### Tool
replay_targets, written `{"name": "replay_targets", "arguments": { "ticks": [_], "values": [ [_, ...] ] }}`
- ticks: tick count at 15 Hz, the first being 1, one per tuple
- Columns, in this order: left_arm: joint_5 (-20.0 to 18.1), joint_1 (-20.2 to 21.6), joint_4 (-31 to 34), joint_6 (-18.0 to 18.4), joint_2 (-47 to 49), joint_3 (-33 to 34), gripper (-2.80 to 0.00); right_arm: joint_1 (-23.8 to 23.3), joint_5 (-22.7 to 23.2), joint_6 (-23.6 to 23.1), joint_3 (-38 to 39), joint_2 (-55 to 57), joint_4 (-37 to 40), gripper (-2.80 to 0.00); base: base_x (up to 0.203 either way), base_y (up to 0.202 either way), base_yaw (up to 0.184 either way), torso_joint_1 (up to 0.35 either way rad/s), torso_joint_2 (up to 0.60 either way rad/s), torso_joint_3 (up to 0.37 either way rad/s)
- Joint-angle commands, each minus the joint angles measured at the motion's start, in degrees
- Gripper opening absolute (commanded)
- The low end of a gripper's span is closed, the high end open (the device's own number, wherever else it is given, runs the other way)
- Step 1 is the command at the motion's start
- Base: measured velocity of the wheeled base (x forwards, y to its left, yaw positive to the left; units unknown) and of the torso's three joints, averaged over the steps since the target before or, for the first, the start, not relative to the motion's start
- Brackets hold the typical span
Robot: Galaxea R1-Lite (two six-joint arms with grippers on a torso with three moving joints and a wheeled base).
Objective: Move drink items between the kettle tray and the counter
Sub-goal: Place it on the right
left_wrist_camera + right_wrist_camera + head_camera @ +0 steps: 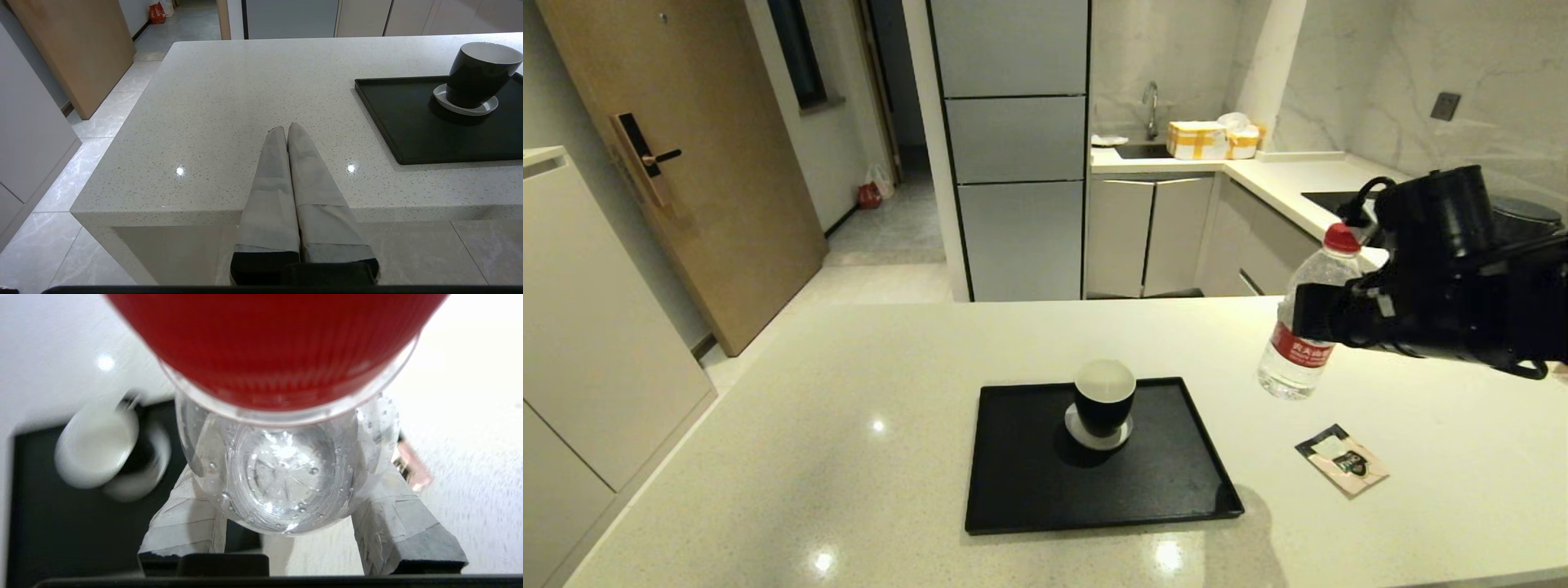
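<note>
My right gripper (1319, 322) is shut on the water bottle (1303, 327), holding it tilted in the air above the counter (849, 408), to the right of the kettle tray (1029, 482). From the right wrist, the red cap (278, 343) fills the top and both taped fingers (184, 522) press the clear body (282, 477). The pink-beige tea sachet (1343, 461) lies flat on the counter right of the tray, below the bottle. My left gripper (286, 130) is shut and empty, hovering near the counter's front edge, left of the tray (408, 122).
A black cup (1104, 396) stands on a round grey coaster (1098, 433) at the tray's back middle. A glossy cooktop panel (1331, 200) and a dark kettle lid (1527, 212) sit behind my right arm. Floor drops off past the counter's left edge.
</note>
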Motion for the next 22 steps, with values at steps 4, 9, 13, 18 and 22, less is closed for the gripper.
{"name": "replay_targets", "arguments": {
  "ticks": [4, 9, 13, 18, 22],
  "values": [
    [0.02, 0.0, -0.01, -0.01, -0.11, 0.08, -2.8, -6.31, -0.28, 0.16, -11.75, 22.09, -2.81, -2.8, 0.0, 0.0, 0.0, 0.0, 0.0, 0.0],
    [0.02, 0.0, -0.01, -0.01, -0.11, 0.09, -2.8, -9.8, -0.15, 2.06, -24.62, 37.47, -2.19, -2.8, 0.0, 0.0, 0.0, 0.0, 0.0, 0.0],
    [0.02, 0.0, -0.01, -0.01, -0.11, 0.06, -2.8, -10.78, 0.52, 3.19, -23.1, 39.84, -2.46, -2.8, 0.0, 0.0, 0.0, 0.0, 0.0, 0.0],
    [0.02, 0.0, -0.01, -0.01, -0.11, 0.09, -2.8, -10.69, 0.43, 3.19, -20.92, 37.74, -2.56, 0.0, 0.0, 0.0, 0.0, 0.0, 0.0, 0.0],
    [0.02, 0.0, -0.01, -0.01, -0.11, 0.09, -2.8, -10.69, 0.56, 2.83, -18.47, 34.35, -2.5, 0.0, 0.0, 0.0, 0.0, 0.0, 0.0, 0.0]
  ]
}}
